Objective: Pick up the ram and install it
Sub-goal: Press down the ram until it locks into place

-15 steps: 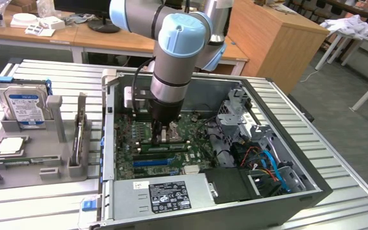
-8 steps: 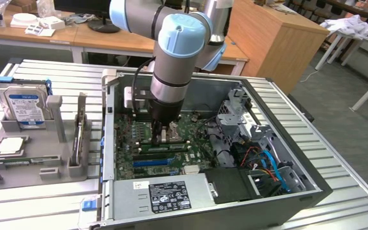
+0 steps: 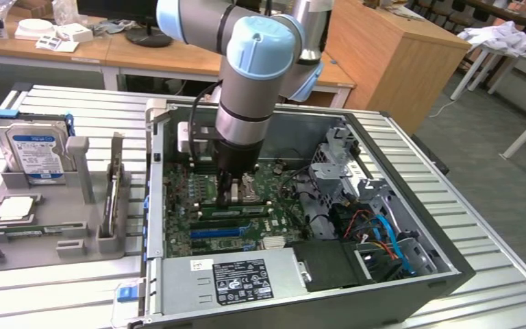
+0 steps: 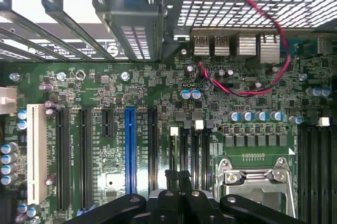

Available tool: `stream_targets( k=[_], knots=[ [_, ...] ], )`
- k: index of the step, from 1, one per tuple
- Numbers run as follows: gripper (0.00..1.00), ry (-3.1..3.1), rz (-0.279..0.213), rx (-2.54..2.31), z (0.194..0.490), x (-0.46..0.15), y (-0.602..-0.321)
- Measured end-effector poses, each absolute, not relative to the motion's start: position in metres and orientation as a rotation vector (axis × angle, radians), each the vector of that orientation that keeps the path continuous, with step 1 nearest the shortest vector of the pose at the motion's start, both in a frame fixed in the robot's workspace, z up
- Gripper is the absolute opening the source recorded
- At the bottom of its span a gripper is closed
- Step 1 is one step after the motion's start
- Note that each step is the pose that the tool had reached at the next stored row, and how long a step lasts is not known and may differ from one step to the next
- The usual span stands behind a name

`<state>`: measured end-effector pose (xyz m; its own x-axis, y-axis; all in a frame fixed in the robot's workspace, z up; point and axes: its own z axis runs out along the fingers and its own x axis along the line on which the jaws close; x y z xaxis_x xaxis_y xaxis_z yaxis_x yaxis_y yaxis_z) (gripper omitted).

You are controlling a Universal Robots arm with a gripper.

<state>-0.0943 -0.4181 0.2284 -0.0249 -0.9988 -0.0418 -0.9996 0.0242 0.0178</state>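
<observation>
Gripper (image 3: pixel 235 193) (image 4: pixel 179 190): low over motherboard (image 4: pixel 158 92) inside case (image 3: pixel 446 274); jaws shut.
Ram (image 3: pixel 233 205): green stick apparently right under the gripper at the slots, partly hidden.
Ram axis: runs across the exterior view, left to right.
Writing: PSU label (image 3: pixel 242 279) and drive (image 3: pixel 35 154) sticker unreadable.
</observation>
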Motion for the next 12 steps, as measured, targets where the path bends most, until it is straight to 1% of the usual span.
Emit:
stream_targets(
  k=[12],
  knots=[
    [0.11,2.237,0.067,-2.182,0.252,-0.094,-0.418]
  ],
)
